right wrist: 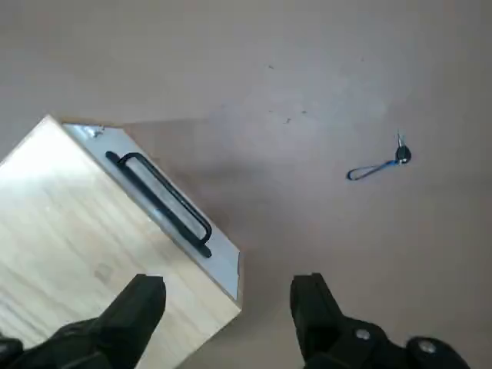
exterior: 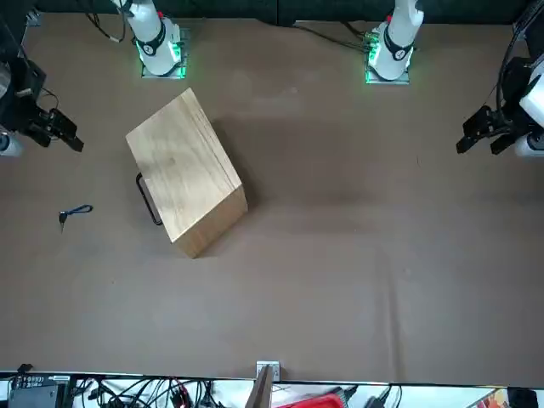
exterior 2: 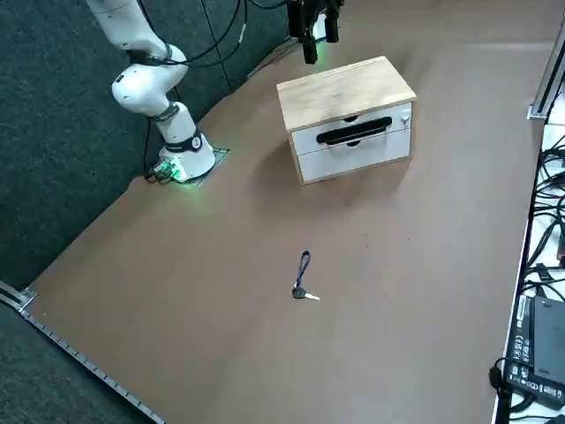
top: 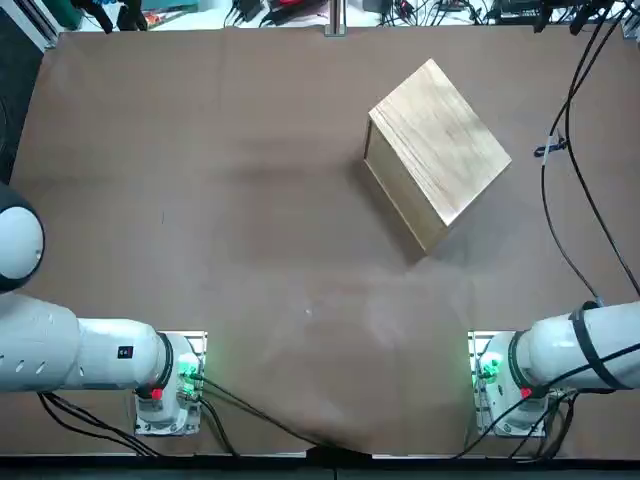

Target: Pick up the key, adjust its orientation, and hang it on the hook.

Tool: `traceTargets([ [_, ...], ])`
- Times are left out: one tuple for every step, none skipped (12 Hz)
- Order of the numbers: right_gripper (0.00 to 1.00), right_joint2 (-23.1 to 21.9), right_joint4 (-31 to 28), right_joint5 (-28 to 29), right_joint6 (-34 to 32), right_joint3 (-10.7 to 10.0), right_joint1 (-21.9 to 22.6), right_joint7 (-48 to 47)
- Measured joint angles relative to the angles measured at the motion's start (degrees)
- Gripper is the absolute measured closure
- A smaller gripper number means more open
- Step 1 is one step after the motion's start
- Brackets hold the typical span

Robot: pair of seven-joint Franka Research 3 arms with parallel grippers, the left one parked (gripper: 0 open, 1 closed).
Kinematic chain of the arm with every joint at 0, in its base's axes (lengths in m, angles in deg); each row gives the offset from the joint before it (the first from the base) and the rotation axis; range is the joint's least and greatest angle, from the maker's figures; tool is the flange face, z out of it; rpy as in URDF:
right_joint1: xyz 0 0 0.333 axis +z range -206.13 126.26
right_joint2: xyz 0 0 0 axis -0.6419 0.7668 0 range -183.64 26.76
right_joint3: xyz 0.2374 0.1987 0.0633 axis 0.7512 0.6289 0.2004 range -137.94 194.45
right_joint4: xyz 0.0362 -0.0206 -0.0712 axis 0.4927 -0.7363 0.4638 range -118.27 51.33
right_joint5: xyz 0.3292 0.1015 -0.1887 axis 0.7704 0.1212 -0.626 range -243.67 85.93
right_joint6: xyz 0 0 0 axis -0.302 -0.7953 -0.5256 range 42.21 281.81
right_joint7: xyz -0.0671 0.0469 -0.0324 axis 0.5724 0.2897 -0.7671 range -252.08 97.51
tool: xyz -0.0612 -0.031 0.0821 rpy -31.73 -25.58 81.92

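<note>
The key (exterior 2: 311, 296) lay flat on the surface (exterior 2: 221, 327), apart from the two-drawer cabinet (exterior 2: 349, 119), toward 8 o'clock from it in the front view. The right tool (right wrist: 229, 283) hung above, empty, its fingers wide apart. The key would probably handle as light, stiff and slippery; its black head (exterior 2: 298, 292) looked the surer hold, since the blue loop (exterior 2: 305, 263) would likely flop. In the front view the blade's long axis pointed to 6 o'clock, the loop toward 3.
</note>
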Motion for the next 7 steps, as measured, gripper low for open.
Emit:
traceTargets([
  [0.00, 0.36, -0.02, 0.00, 0.13, -0.18, -0.16, -1.65],
  [0.00, 1.27, -0.03, 0.00, 0.71, -0.49, -1.15, -7.76],
  [0.00, 1.76, -0.04, 0.00, 0.87, -0.63, -1.95, -11.20],
  [0.00, 2.23, -0.04, 0.00, 1.01, -0.72, -2.96, -14.57],
  [0.00, 2.69, -0.05, 0.00, 1.23, -0.81, -4.04, -17.80],
  [0.00, 3.16, -0.06, 0.00, 1.58, -0.87, -5.28, -21.29],
  [0.00, 3.72, -0.08, 0.00, 2.19, -0.93, -6.67, -24.84],
])
